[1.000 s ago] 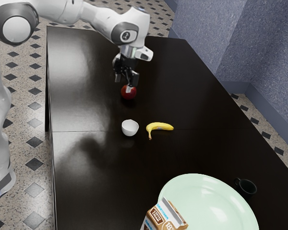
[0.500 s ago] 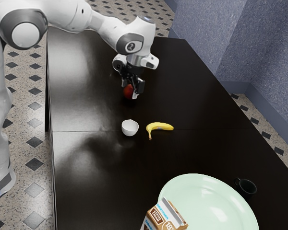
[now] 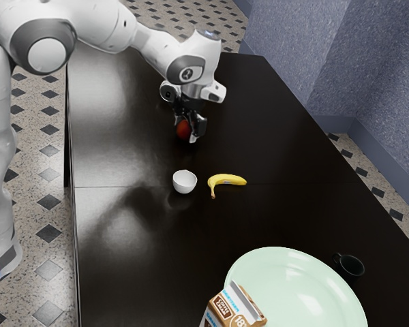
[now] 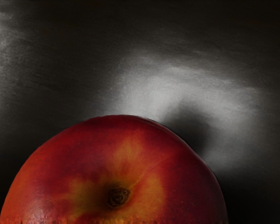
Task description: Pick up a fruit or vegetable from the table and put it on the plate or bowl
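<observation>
Gripper [image 3: 189, 131] is down over the peach [image 3: 183, 129], which appears to rest on the dark table [image 3: 123, 225]. Clamped or spread: cannot tell. Before lifting, confirm firm 2-sided contact at the peach's widest part. Nearest receptacle is 1 white bowl [image 3: 185, 181]; the plate [image 3: 307, 286] lies further right.

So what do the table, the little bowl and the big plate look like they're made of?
Table: near-black wood or laminate, it seems, and polished, since it shows soft, blurry reflections. Bowl: white, smooth and glossy, likely glazed ceramic, possibly plastic. Plate: pale green with an even sheen, ceramic or melamine; the look leaves that open.
</observation>
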Controlling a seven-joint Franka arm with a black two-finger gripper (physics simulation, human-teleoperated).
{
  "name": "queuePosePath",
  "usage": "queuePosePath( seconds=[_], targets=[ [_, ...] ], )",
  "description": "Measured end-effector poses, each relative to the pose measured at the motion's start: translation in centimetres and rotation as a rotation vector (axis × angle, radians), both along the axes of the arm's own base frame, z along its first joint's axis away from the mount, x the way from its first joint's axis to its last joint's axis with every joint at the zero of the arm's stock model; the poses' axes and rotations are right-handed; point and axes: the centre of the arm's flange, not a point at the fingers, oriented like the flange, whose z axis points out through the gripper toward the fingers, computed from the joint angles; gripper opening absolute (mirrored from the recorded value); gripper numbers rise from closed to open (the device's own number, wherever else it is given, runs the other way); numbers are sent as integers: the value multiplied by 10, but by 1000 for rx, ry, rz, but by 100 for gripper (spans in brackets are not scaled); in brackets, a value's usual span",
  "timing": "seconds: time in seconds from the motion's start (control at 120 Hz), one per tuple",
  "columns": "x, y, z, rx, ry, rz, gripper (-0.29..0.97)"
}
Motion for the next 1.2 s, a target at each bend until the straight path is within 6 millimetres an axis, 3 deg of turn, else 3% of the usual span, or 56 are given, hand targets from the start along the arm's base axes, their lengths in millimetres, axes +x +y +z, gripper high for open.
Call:
queuePosePath(
  seconds=[0.2,0.458,0.567,0.725,0.808,0.883,1.008,1.117,1.2],
  targets=[
    [1,1,-3,8,-2,6,41],
    [4,1,-6,17,2,15,37],
    [8,-1,18,21,-48,9,36],
    [28,-21,83,42,-171,-37,34],
    [44,-56,112,44,-226,-98,35],
    [57,-101,127,38,-259,-174,35],
    [69,-207,141,14,-284,-348,35],
    [62,-305,150,-11,-296,-509,35],
    [52,-358,150,-25,-293,-595,34]
  ],
)
